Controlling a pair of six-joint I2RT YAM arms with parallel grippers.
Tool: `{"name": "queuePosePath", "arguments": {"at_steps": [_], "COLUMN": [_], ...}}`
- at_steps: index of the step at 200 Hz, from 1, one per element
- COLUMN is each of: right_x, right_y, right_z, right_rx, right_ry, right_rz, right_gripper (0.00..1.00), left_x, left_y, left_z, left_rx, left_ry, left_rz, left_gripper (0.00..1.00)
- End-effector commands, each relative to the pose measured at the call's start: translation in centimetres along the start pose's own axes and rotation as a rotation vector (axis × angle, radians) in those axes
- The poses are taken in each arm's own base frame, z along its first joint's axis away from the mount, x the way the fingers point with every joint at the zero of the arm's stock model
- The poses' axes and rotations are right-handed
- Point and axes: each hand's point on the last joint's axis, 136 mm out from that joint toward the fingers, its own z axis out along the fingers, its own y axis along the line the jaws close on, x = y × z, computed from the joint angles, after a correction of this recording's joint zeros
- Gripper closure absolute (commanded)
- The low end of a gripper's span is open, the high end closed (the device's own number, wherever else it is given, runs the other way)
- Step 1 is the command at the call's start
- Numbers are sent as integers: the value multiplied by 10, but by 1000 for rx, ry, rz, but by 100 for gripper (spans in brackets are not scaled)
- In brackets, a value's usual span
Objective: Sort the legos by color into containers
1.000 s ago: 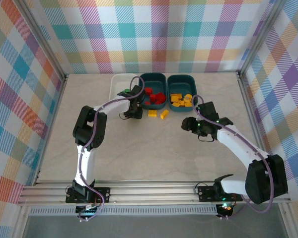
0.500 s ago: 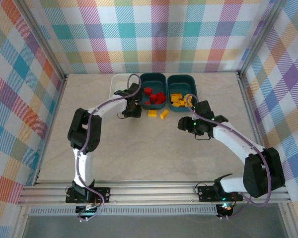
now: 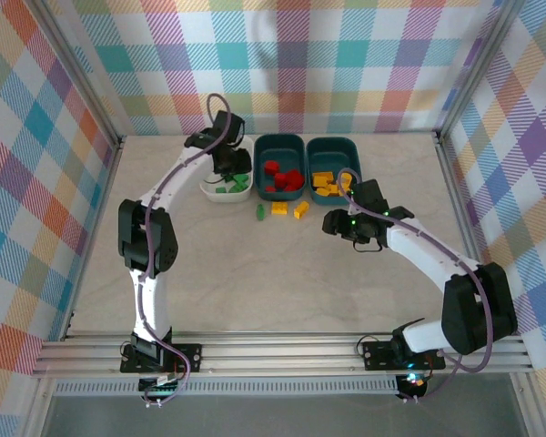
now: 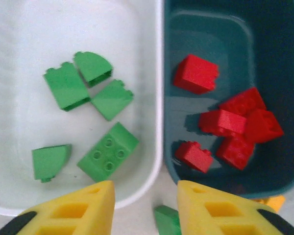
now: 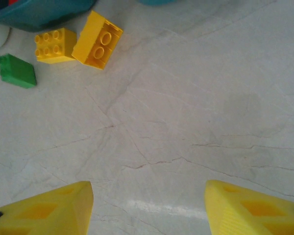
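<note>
1. My left gripper hangs parted, empty; five green legos in the white tub lie ahead-left, red legos in a teal tub ahead-right
2. My right gripper stands open, empty; two yellow legos and one green lego lie well ahead, leftward

- This is looking like a robotics lab test cell: silver aluminium frame posts are boxing in the space around the left gripper and the right gripper.
- Pastel plaid cloth is hanging as backdrop walls beyond and beside both grippers.
- A pale, marble-look tabletop is lying beneath the right gripper.
- A metal mounting rail is carrying the arm bases, well behind the grippers.
</note>
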Motion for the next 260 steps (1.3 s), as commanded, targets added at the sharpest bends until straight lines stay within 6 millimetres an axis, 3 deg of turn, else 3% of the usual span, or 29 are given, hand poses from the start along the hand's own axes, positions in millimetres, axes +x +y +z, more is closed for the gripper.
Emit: {"name": "queuePosePath", "arguments": {"at_steps": [1, 55, 78, 101, 144, 184, 260], "right_x": [-8, -6, -5, -2, 0, 0, 1], "right_y": [9, 7, 6, 6, 5, 4, 4], "right_z": [0, 5, 6, 7, 1, 0, 1], "right_rx": [-17, -7, -11, -12, -7, 0, 0], "right_ry": [-22, -10, -9, -1, -9, -8, -1], "right_rz": [-11, -14, -8, -5, -5, -9, -12], "right_gripper": [38, 38, 37, 36, 35, 35, 35], "left_x": [35, 106, 126, 134, 137, 146, 157], "left_y": [-9, -33, -31, -35, -40, -41, -41], "left_z": [11, 13, 25, 41, 62, 82, 92], "left_rx": [31, 52, 15, 10, 29, 46, 53], "left_ry": [103, 183, 217, 235, 251, 278, 299], "left_rz": [12, 140, 167, 246, 430, 477, 528], "left_gripper": [56, 30, 22, 17, 16, 22, 32]}}
